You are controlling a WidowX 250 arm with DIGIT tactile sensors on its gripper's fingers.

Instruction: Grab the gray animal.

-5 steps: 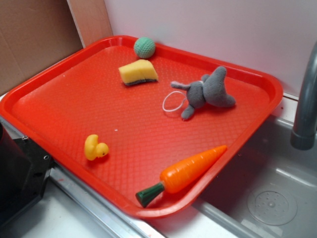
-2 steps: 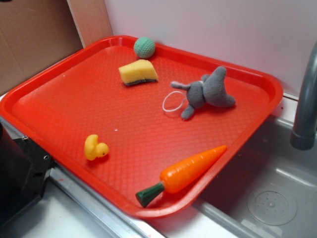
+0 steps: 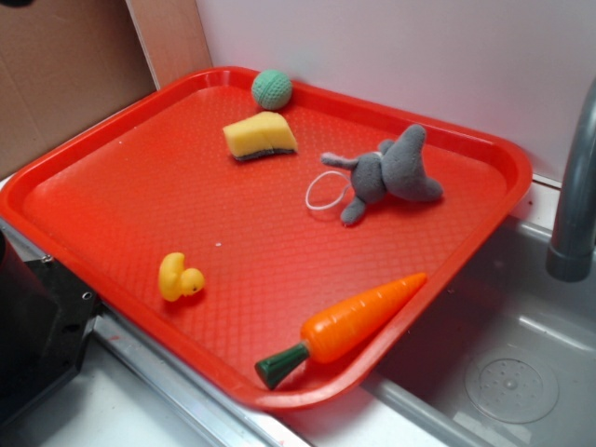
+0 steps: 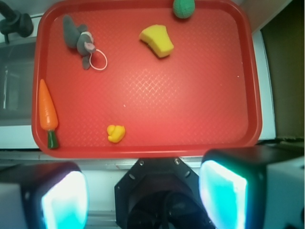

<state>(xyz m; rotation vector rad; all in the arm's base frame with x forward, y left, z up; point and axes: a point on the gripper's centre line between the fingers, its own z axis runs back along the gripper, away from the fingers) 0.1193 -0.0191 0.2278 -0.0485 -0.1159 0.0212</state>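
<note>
While the small gray plush animal (image 3: 391, 170) lies untouched on the red plastic tray (image 3: 112, 196), the task is judged to be at its opening approach step. In the wrist view the gripper (image 4: 143, 193) is seen high above the tray's near edge, its 2 fingers (image 4: 64, 200) spread wide with nothing held between them. The animal (image 4: 77, 39) is placed in the tray's far corner on the sink side, its thin white string loop (image 3: 324, 194) beside it. A yellow wedge sponge (image 3: 260, 136) and a yellow rubber duck (image 3: 179, 277) are well apart from it. Next, travel across the tray and a descent centred over the soft body are called for.
</note>
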